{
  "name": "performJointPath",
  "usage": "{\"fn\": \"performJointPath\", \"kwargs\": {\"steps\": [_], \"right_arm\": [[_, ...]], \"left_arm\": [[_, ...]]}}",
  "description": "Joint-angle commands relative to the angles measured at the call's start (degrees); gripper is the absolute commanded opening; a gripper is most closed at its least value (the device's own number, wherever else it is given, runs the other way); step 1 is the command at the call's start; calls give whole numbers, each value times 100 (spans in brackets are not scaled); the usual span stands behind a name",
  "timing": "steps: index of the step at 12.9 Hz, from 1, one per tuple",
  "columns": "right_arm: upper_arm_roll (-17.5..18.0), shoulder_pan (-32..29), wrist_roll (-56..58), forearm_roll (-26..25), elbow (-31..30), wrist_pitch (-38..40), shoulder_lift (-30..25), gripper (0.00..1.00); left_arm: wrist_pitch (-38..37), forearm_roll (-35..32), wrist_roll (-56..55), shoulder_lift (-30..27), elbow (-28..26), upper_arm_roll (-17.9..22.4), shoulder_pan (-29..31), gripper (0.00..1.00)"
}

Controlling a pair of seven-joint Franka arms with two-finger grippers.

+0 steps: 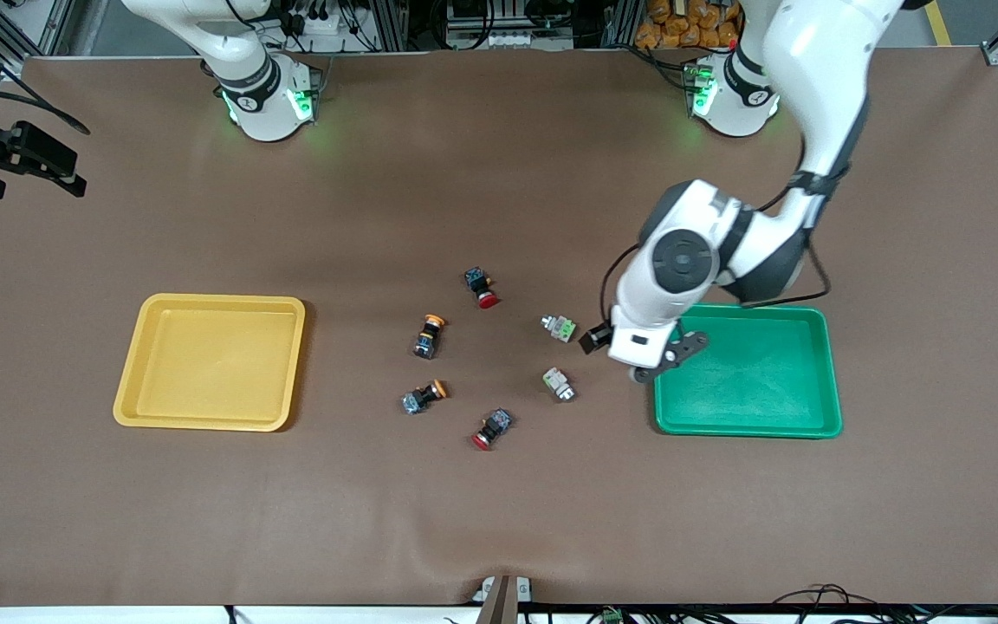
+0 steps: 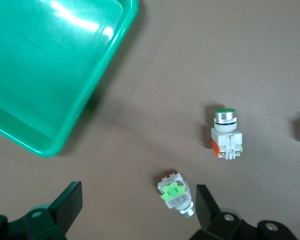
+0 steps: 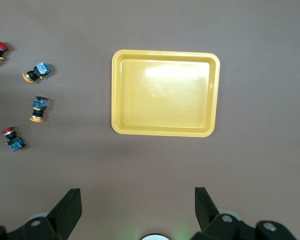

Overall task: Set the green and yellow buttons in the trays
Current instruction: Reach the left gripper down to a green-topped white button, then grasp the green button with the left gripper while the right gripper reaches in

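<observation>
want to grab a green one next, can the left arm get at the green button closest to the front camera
Probably yes: the open left gripper hangs by the green tray, beside that green button, with bare mat between them.

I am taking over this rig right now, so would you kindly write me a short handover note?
Left gripper: open, holding nothing, over bare mat beside the green tray.
Right gripper: open, holding nothing, high above the table with the yellow tray in its view; this arm waits.
Both trays hold no switches.
Two green buttons lie beside the green tray; two yellow buttons lie mid-table, among two red-capped switches.
Done: nothing placed. Left: all four.
</observation>
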State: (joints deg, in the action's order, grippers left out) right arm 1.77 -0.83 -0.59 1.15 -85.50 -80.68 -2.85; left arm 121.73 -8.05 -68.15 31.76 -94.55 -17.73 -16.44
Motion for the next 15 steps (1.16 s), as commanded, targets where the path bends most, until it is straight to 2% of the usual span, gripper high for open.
{"fn": "performJointPath", "kwargs": {"steps": [1,5,8,11,15], "right_arm": [[52,-84,42,-71,16,34,-13,100],[52,-163,59,-71,33,17,57,100],[61,-119,94,-159,77,-1,390,100],[61,-154,103,-238,86,-27,943,100],[61,-50,25,-238,86,-245,1164,100]], "left_arm": [[235,-197,-802,303,77,16,-210,100],[580,-302,-1771,602,95,33,-518,100],[869,-355,-2430,787,95,42,-641,100],[878,-355,-2607,805,78,60,-721,100],[975,-355,-2695,919,77,68,-782,100]]}}
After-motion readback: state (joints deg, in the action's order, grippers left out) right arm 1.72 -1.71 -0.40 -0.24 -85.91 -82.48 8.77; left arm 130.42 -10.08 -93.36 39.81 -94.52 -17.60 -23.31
